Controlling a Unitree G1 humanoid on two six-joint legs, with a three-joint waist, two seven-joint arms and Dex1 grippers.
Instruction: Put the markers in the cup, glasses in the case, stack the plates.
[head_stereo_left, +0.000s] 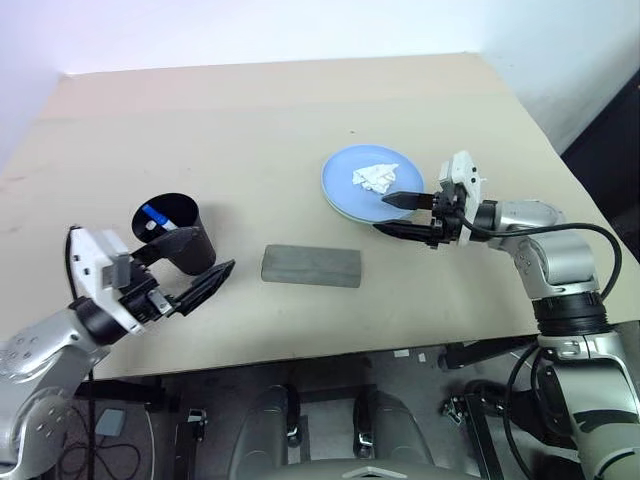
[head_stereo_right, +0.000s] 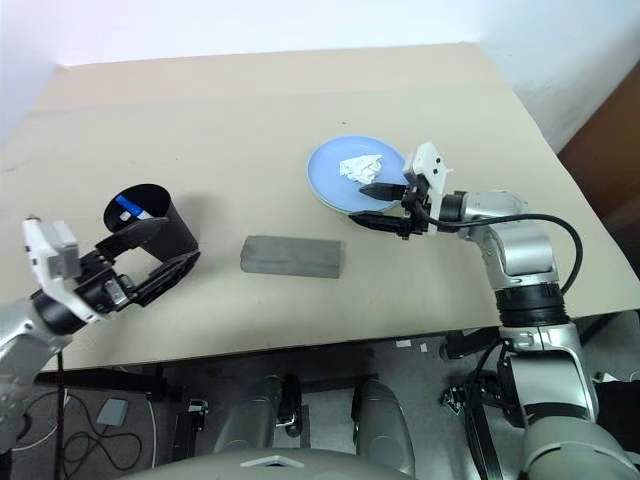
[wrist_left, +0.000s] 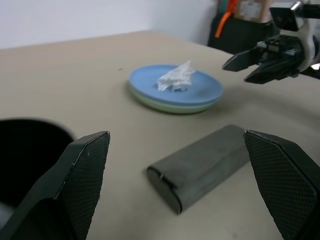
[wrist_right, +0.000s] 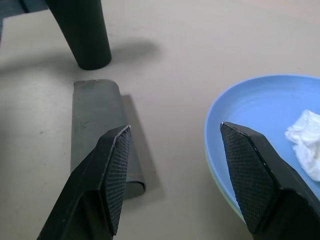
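Observation:
The black cup (head_stereo_left: 172, 232) stands at the near left with a blue-capped marker (head_stereo_left: 153, 213) inside it. My left gripper (head_stereo_left: 203, 258) is open right beside the cup, with nothing between its fingers. The grey case (head_stereo_left: 310, 266) lies shut in the middle, and the glasses are out of view. The light blue plate (head_stereo_left: 350, 180) sits stacked on the mint green plate (wrist_left: 170, 106). My right gripper (head_stereo_left: 398, 214) is open at the plates' near right rim, one finger over the rim and one off it, holding nothing.
A crumpled white tissue (head_stereo_left: 375, 177) lies on the blue plate. The beige table (head_stereo_left: 250, 120) stretches bare behind the objects. Its front edge runs close below the cup and the case.

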